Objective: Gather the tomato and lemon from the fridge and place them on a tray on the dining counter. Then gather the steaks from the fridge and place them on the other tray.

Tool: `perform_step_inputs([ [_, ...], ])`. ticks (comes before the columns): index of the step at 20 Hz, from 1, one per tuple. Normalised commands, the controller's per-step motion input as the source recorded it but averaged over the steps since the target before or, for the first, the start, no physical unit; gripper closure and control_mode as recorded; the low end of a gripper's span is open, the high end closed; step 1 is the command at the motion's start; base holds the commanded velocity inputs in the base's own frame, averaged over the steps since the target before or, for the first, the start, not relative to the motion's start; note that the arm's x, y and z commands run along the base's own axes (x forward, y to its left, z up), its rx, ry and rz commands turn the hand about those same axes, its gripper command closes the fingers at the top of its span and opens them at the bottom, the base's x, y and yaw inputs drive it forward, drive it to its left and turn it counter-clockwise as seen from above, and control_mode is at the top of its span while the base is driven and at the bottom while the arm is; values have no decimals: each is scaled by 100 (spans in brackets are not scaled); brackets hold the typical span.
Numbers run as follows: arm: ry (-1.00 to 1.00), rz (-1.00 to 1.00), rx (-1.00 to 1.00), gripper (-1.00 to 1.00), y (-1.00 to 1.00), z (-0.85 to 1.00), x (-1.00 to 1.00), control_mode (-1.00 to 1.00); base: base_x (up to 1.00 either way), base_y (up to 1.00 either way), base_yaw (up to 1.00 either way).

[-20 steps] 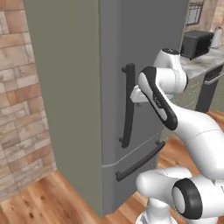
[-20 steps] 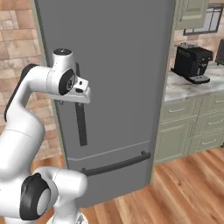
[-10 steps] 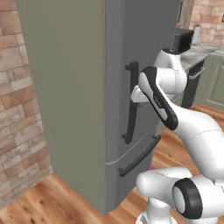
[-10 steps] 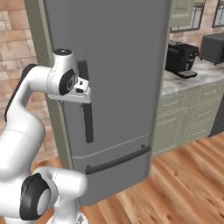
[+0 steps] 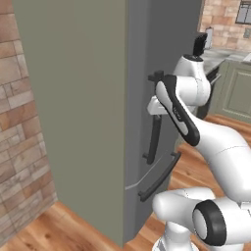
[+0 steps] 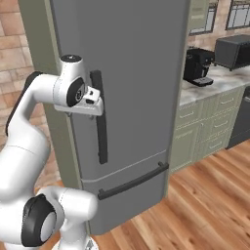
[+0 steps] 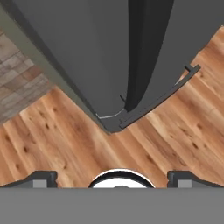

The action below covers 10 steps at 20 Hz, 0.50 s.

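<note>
— Grey steel is most of it: the tall grey fridge with its dark bar handles is shut, so the tomato, lemon and steaks cannot be seen and are presumably behind that door.

— What changed over the last second?

— The whole picture slid sideways in both base views, so the base has driven round the fridge; the fridge itself has not moved. The white arm's two-finger gripper stayed in front of the dark vertical bar handle near its top end. Judged from that, the robot is lining up to pull the door, and no item has been gathered yet.

— Are the fingers closed on the handle?

— No. In the hand view the two dark tips sit far apart at the bottom edge, with nothing between them.

— What does each view add?

— The right base view shows the door front, the dark horizontal drawer bar and a black coffee machine on the marbled worktop. The left base view shows the fridge's plain olive-green side and the red brick wall. The hand view looks down the handle to the wooden plank floor.
</note>
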Motion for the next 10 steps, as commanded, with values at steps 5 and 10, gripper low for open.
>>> perform_step_inputs([
  [5,-12,9,0,-100,-29,-30,26,-100,0,0,0],
  [10,-31,31,1,-100,-47,-34,-20,-100,0,0,0],
])
